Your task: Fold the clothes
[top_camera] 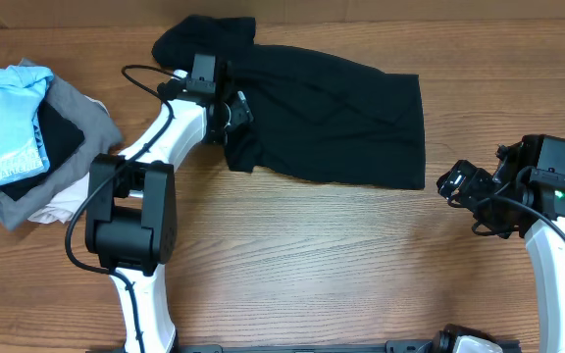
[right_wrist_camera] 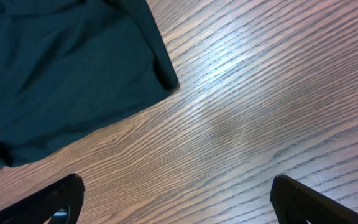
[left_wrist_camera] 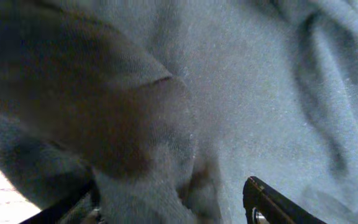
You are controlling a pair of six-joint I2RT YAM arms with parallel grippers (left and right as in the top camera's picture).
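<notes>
Cloth of the black garment (top_camera: 332, 118) lies spread on the table (top_camera: 312, 255), smooth to the right of the left gripper (top_camera: 236, 110) and rumpled around it, bunching between its parted fingers (left_wrist_camera: 272, 200). The right gripper (right_wrist_camera: 179, 199) hangs wide apart over bare wood, with the garment's corner ahead-left of it. A clothes pile (top_camera: 18, 137) sits well left of the left gripper.

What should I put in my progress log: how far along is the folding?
Barely started. Done: no fold shows; the black garment lies mostly spread out, its left end bunched. In hand: the left gripper sits on that bunched end, fingers apart around cloth; the right gripper hangs open over bare table. Left: folding this garment, plus the crumpled pile on the left.
</notes>
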